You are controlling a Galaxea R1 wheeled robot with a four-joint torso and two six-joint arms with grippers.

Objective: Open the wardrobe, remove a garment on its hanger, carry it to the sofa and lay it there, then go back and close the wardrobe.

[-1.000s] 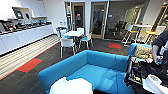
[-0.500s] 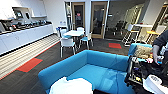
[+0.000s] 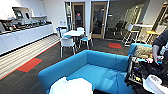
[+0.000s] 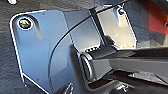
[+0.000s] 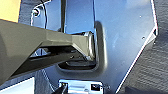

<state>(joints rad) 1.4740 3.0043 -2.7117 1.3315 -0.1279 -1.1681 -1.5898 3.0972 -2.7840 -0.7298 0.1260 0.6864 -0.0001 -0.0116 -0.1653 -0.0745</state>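
The bright blue sofa (image 3: pixel 100 72) fills the lower middle of the head view, its low back curving away to the right. A white garment (image 3: pixel 71 86) lies crumpled on the sofa's near left end, at the bottom edge of the picture. I cannot make out a hanger in the cloth. In the left wrist view the robot's dark plate hangs over dark carpet (image 4: pixel 7 62) and a red carpet patch (image 4: pixel 157 20). The right wrist view has the plate over dark carpet (image 5: pixel 155 70).
A person (image 3: pixel 160 47) with a dark control rig (image 3: pixel 136 72) stands close by the sofa's right end. White chairs (image 3: pixel 67 43) and a small table (image 3: pixel 73 33) stand beyond the sofa. A long white counter (image 3: pixel 22 36) runs along the left wall. Two wooden doors (image 3: pixel 98 18) are at the back.
The whole head view has shifted only slightly, so the camera has barely moved. The white garment lies in the same place on the sofa.
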